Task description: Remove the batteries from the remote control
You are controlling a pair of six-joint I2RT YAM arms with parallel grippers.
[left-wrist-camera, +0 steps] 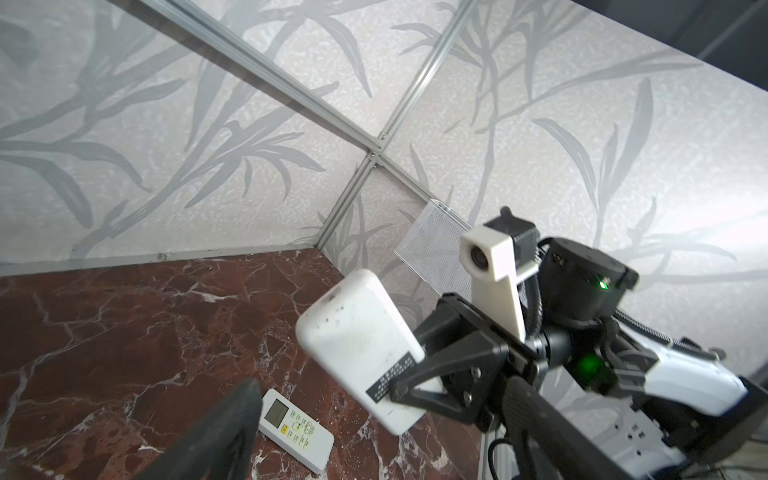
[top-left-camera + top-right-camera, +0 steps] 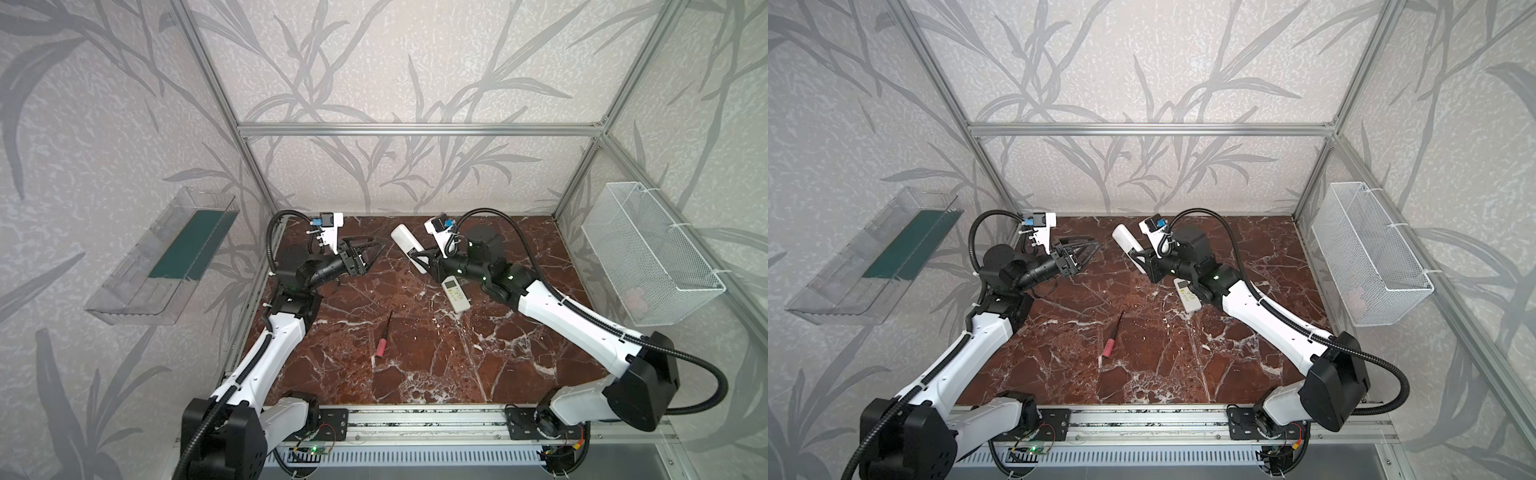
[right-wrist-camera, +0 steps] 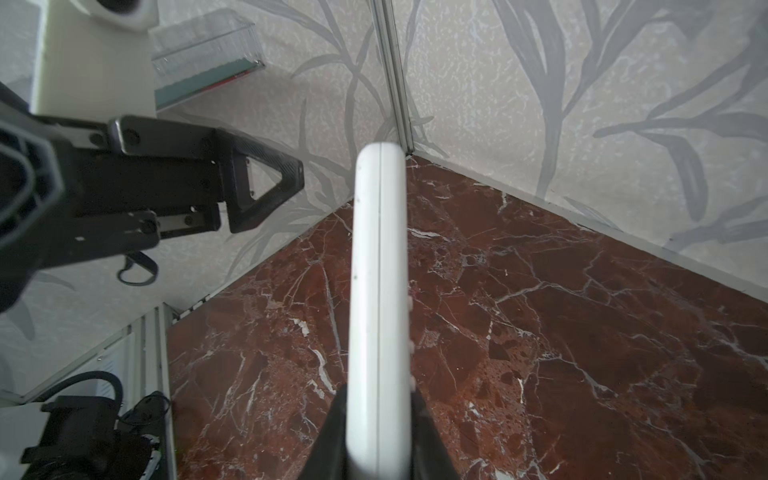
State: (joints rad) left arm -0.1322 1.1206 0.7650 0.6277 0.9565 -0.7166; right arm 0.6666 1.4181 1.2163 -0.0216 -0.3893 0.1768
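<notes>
Here, left fingers (image 3: 270, 156) spread, right fingers (image 1: 469, 357) pinch a white remote (image 1: 357, 332); the clear bin (image 2: 137, 266) holds a green sheet (image 2: 191, 245).

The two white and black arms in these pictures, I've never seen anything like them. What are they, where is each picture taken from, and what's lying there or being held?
They are a pair of robot arms, the left arm and the right arm, each ending in a two-finger gripper. Two pictures look down from overhead and are nearly alike. The other two come from cameras on the wrists. The right gripper is shut on a long plain white remote control, held off the red-brown marble-patterned tabletop. The left gripper stands open and empty nearby. On the tabletop lie a smaller white remote with screen and buttons and a pink-handled screwdriver.
</notes>
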